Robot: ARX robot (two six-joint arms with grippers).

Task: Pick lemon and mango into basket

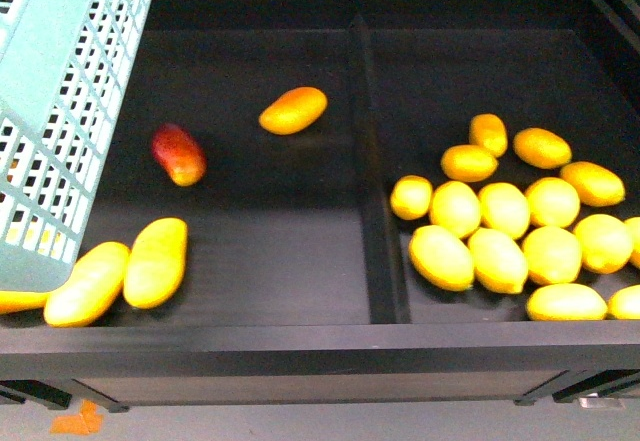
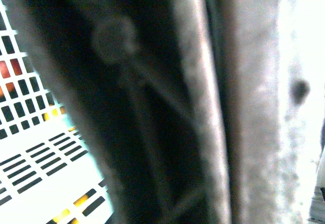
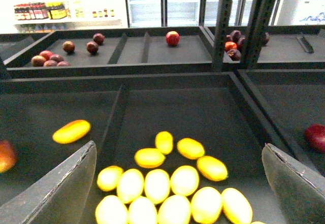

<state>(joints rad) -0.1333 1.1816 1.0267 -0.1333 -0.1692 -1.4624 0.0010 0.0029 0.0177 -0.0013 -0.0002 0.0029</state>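
The light teal basket [image 1: 62,101] hangs at the far left of the front view, tilted over the left bin. My left gripper is shut on it; in the left wrist view only blurred dark handle and the white lattice wall [image 2: 35,173] show. A dark red mango [image 1: 178,153] lies in the left bin, also at the edge of the right wrist view [image 3: 6,155]. A pile of yellow lemons [image 1: 520,231] fills the right bin. My right gripper [image 3: 177,183] is open, jaws wide apart above the lemons [image 3: 167,183].
Other orange-yellow fruit lie in the left bin: one at the back [image 1: 293,110], others at the front left [image 1: 155,261]. A black divider [image 1: 375,191] separates the bins. Far shelves hold dark red fruit [image 3: 66,49] and a post [image 3: 223,26].
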